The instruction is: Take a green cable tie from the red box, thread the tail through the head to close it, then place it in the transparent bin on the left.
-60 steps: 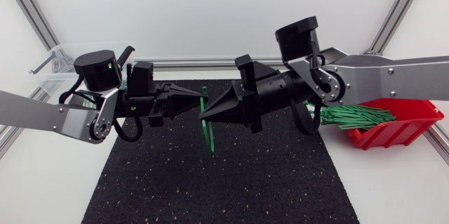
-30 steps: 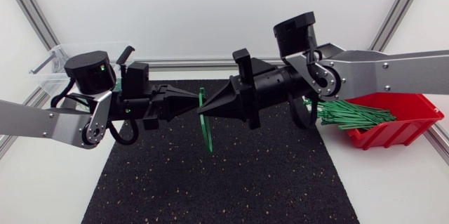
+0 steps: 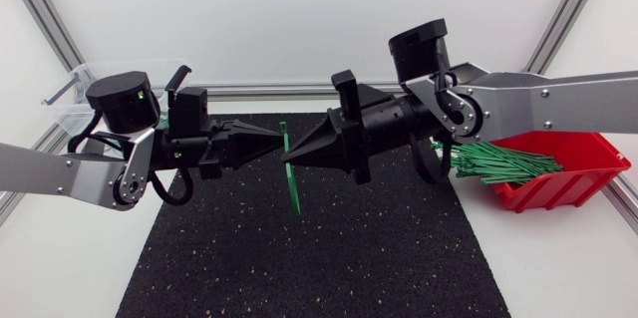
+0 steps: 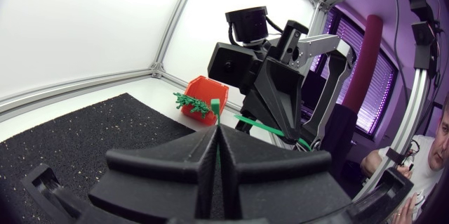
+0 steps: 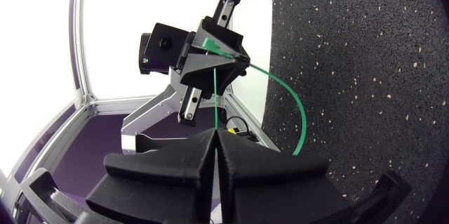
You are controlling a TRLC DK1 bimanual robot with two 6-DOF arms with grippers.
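In the head view our right arm (image 3: 528,104) covers part of the bundle of ties (image 3: 503,163) in the red box, so we cannot count them. Our left arm (image 3: 125,154) hides part of the transparent bin (image 3: 70,89). Ahead of the right pincer (image 3: 287,159) in its wrist view, only a sliver of that bin shows, cut by the frame edge. The green cable tie (image 3: 292,183) vanishes between the pressed-together fingers of both the right and the left pincer (image 3: 280,140) — the gripped stretches are unseen. Whether its tail has passed through its head is too small to tell.
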